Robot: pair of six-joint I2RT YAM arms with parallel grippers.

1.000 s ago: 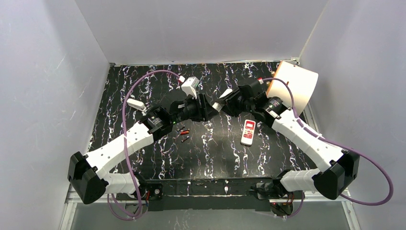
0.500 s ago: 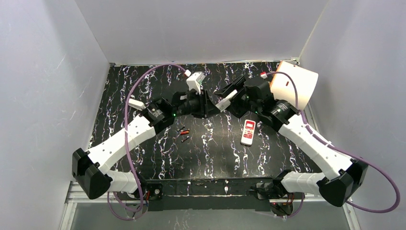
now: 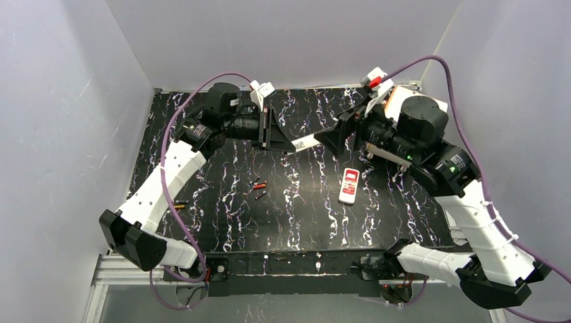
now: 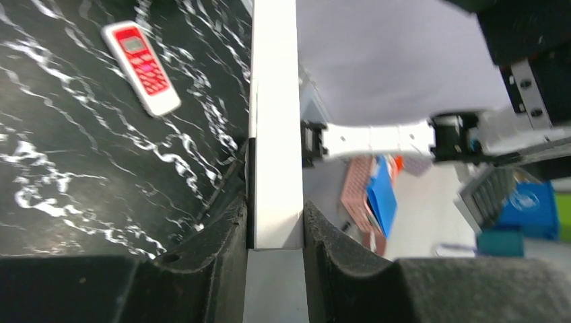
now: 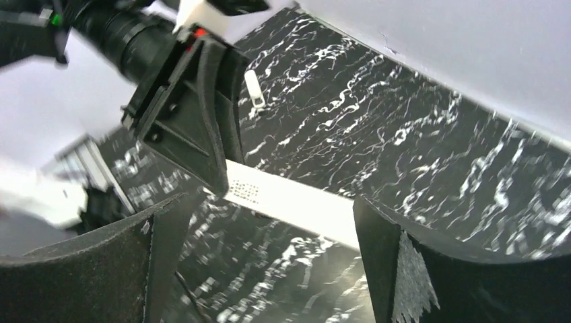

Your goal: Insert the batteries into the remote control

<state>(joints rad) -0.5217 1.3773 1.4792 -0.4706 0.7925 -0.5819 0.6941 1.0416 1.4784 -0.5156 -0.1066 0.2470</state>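
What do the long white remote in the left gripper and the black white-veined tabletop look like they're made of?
The long white remote looks like moulded plastic, smooth and matte: even white face, crisp straight edges. The black white-veined tabletop looks like marble-pattern laminate or printed sheet, though real stone can't be ruled out: flat, uniform veining.

We see the left gripper [image 5: 222, 185] clamping the white remote [image 5: 296, 202] at its left end, between our right gripper's [image 5: 271, 200] spread fingers; a small white piece [image 5: 252, 89] lies farther off on the table [image 5: 417, 134].
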